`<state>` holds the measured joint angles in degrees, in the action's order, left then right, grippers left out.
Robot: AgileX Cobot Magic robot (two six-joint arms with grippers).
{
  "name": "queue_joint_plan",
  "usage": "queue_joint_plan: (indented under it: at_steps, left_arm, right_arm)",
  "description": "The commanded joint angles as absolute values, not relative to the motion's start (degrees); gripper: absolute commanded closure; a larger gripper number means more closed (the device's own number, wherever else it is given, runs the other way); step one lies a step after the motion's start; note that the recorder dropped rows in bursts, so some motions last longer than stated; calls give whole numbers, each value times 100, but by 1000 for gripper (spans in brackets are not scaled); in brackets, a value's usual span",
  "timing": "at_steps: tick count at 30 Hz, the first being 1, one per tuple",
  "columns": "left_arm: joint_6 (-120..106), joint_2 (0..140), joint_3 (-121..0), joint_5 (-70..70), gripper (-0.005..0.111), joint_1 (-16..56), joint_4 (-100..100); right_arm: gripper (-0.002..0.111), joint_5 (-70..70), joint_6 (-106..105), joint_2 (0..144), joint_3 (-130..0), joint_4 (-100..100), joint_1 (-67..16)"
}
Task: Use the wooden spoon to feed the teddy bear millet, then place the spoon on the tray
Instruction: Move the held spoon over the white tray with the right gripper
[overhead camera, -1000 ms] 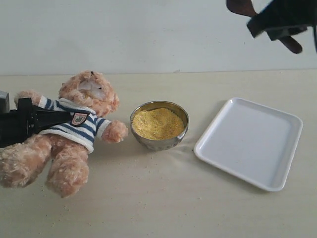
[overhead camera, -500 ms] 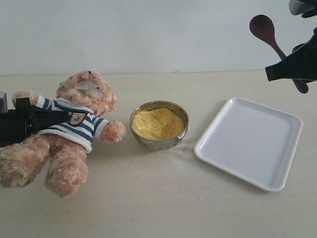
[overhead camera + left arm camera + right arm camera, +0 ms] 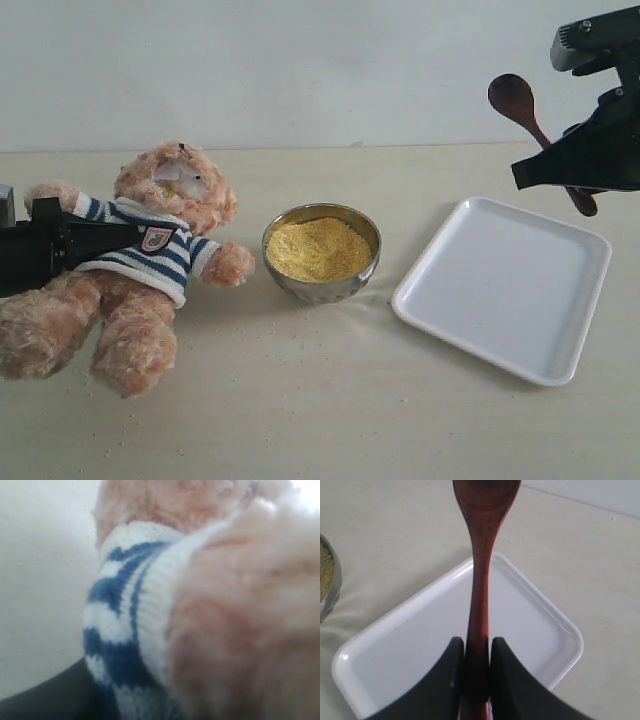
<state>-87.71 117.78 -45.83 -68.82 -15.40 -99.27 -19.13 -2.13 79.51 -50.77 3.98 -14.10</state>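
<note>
Jaws of the right gripper [image 3: 477, 652] pinch the wooden spoon [image 3: 481, 580] by its slim handle, its oval bowl tilted up and away; that arm hangs in the air above the far edge of the tray [image 3: 500, 290], spoon clear of it; the left gripper [image 3: 45, 250] reaches in low from the side, jaws closed around the striped torso of the teddy bear [image 3: 165, 200]; the millet [image 3: 318, 248] fills the steel bowl [image 3: 320, 288] between bear and tray.

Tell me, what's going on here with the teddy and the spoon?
Two robot arms are at work. The left gripper holds the teddy bear at its striped shirt, beside a steel bowl of millet. The right gripper pinches the wooden spoon by its handle, up in the air over the tray; the spoon is not yet set down.
</note>
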Motion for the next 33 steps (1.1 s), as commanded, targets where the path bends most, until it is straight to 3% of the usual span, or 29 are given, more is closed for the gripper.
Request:
queue_joint_plan:
  at_steps: [1,33]
  left_arm:
    - [-8811,11737,-4595,-6996,102,-1545,-9995]
    - [-8788,11737,-4595,-6996,102,-1545,-9995]
  right_arm:
    - [108,-1849,-198,7948,-5063,340,-1372]
    - [108,-1813,-198,8276,-5063,0,-1372]
